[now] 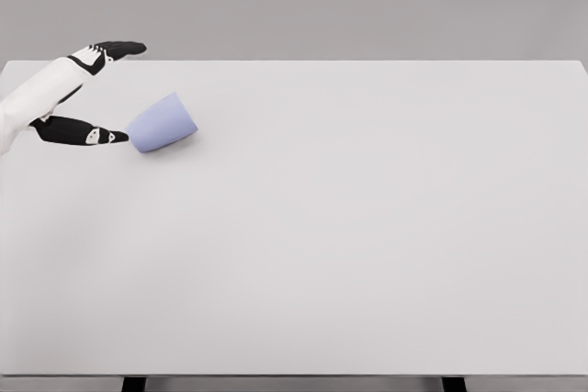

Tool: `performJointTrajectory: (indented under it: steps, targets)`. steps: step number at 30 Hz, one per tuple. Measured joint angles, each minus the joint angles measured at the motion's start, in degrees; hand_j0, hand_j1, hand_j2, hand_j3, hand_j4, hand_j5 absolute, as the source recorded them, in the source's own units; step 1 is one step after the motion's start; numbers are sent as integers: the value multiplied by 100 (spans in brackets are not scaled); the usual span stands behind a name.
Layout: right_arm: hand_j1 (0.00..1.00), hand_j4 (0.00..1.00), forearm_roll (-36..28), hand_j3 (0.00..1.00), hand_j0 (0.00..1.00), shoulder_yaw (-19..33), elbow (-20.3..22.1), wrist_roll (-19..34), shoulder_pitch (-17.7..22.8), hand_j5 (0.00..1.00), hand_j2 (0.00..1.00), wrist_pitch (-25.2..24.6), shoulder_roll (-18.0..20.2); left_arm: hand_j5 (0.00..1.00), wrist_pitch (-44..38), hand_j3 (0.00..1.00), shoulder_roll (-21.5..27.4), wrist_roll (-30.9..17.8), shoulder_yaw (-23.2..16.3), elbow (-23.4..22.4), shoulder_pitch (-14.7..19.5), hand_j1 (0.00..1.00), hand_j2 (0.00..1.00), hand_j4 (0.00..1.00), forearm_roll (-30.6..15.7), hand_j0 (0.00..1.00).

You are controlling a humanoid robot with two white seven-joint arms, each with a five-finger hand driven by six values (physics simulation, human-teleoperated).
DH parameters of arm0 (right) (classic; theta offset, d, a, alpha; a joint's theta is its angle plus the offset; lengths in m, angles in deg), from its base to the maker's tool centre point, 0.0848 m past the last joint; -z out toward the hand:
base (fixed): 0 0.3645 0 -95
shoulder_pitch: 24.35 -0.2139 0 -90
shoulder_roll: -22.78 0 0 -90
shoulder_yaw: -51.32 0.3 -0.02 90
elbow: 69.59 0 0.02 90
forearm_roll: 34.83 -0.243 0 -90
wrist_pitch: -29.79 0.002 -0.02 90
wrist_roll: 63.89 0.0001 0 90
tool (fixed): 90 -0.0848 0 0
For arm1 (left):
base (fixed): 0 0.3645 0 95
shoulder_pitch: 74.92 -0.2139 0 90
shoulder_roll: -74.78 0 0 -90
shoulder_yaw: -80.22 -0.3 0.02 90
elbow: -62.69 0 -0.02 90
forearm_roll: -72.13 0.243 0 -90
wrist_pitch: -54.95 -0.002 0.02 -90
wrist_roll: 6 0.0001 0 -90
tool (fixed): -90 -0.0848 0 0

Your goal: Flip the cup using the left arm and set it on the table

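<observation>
A pale lavender cup [163,123] lies tilted on its side on the white table [349,227], near the far left. Its narrower end points lower left and its wider end upper right. My left hand [134,92] comes in from the left edge, just left of the cup. The fingers are spread wide and hold nothing. The upper black fingers [118,48] reach out above and behind the cup, apart from it. The lower black thumb [83,132] lies along the table, its tip at or touching the cup's narrow end. The right arm is out of sight.
The table's far edge [294,61] runs just behind the hand, against a plain grey wall. The left table edge lies close to the forearm [32,94]. Two dark table legs show at the bottom edge.
</observation>
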Motion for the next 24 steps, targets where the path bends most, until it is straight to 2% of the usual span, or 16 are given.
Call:
performJointTrajectory:
  steps: [20, 24]
  targets:
    - [100, 100, -10, 100, 100, 4, -6, -2, 0, 100, 100, 0, 0, 100, 0, 100, 106, 9, -196, -22, 9, 100, 100, 100, 14, 100]
    - [100, 100, -10, 100, 100, 4, -6, -2, 0, 100, 100, 0, 0, 100, -46, 100, 111, 15, -214, 251, -53, 100, 100, 100, 62, 100]
